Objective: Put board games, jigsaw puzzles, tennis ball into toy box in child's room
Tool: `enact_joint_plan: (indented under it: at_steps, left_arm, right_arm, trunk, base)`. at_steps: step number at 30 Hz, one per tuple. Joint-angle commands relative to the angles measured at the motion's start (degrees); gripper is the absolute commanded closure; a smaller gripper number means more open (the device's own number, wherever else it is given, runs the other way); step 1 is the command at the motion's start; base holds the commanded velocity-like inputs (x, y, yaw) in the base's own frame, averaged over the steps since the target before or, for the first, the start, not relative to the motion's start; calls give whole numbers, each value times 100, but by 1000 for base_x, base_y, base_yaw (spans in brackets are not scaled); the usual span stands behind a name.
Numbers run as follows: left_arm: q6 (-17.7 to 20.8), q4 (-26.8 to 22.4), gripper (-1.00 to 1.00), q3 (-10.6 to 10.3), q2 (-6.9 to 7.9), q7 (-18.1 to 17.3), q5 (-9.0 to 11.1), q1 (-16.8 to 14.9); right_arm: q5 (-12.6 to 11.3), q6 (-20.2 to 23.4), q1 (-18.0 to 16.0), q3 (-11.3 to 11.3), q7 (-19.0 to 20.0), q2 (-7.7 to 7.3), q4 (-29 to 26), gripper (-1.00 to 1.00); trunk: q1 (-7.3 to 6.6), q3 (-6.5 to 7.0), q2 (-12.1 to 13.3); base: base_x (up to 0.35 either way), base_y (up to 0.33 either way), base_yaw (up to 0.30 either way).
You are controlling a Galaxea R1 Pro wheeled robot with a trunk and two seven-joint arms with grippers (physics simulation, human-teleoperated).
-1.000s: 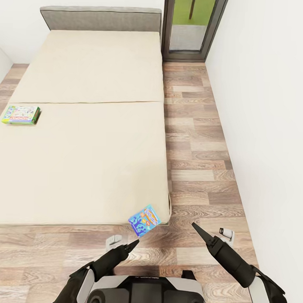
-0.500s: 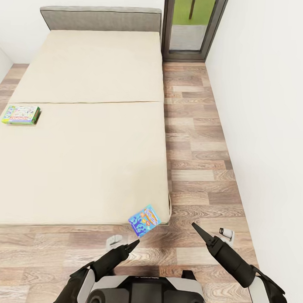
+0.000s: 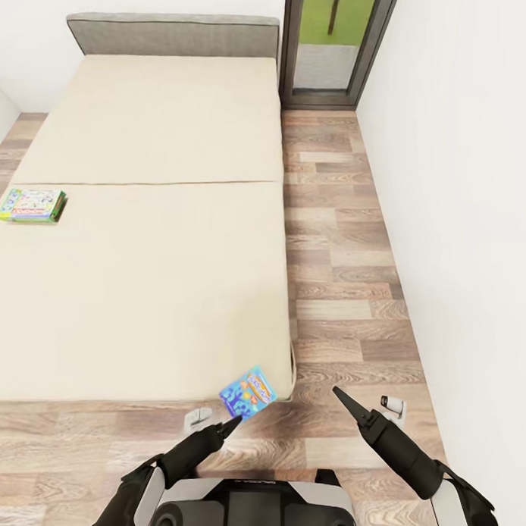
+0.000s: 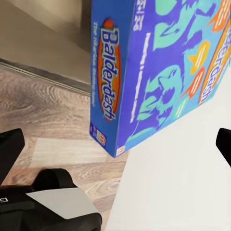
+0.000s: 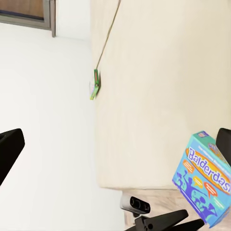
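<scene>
Blue Balderdash box [image 3: 248,392] tilted at the bed [image 3: 142,236] corner, overhanging the floor [image 3: 346,258]. Title legible on its side [image 4: 144,72] from the left wrist. Green board game [image 3: 31,206] far up the bed's edge. Left jaws [image 3: 228,425] and right jaws [image 3: 343,398] spread, empty.

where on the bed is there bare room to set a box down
Most of the bed is bare: the whole stretch between the green board game at its far left edge and the blue board game overhanging the near right corner. That corner is crowded, with the left gripper just below it.
</scene>
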Motion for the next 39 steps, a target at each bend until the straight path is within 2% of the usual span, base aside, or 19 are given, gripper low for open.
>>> enact_joint_plan:
  at_steps: [1,39]
  left_arm:
    - [49,-2,-100,26,-6,-28,24,-3]
    - [20,-1,-100,26,-3,-25,31,-3]
  right_arm:
    - [-19,40,-3,-9,9,4,0,-100]
    - [-19,40,-3,12,9,13,0,-100]
  trunk:
    - [2,-2,-2]
    - [2,-2,-2]
  base:
    - [99,-38,0]
    - [19,-4,0]
